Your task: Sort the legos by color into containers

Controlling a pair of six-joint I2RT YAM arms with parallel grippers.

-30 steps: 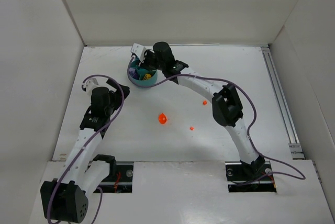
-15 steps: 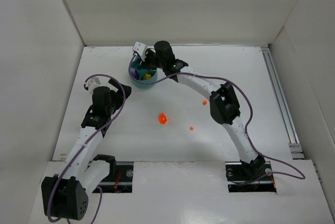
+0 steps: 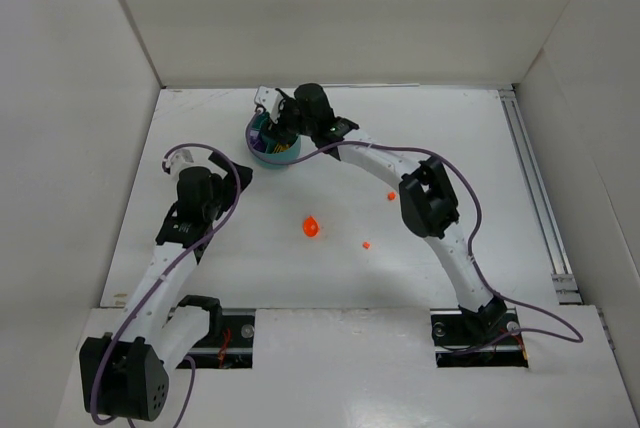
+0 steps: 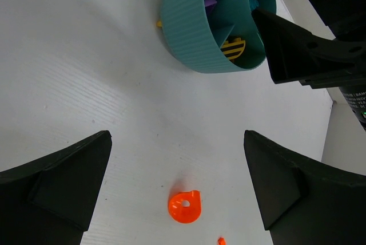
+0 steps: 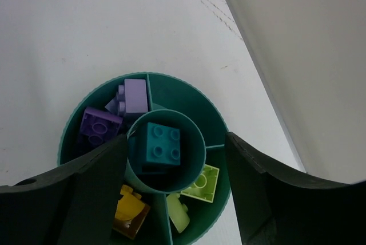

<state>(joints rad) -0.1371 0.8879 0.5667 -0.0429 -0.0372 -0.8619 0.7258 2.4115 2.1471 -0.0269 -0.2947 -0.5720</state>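
A teal brick (image 5: 162, 141) lies in the middle cup (image 5: 191, 172) of the bowl (image 5: 183, 93) under the right gripper (image 5: 176, 137), jaws spread, so an orange piece (image 4: 184, 206) probably comes next; the left gripper (image 4: 176, 136) gapes too.

Left wrist view: a scrap of small white print (image 4: 355, 97) on the black plastic casing (image 4: 343, 79) behind my right gripper (image 5: 174, 139). It is cut by the frame edge, and the letters are too small and blurred to read. I can make out no other writing, brand or number anywhere.

Bowl (image 5: 67, 127) x1. Purple legos (image 5: 135, 95) (image 5: 99, 126) 2, teal (image 5: 160, 140) 1, lime (image 5: 202, 183) (image 5: 178, 214) 2, yellow (image 5: 130, 206) (image 4: 159, 23) 2, orange (image 3: 311, 227) (image 3: 389, 195) (image 3: 366, 245) 3.
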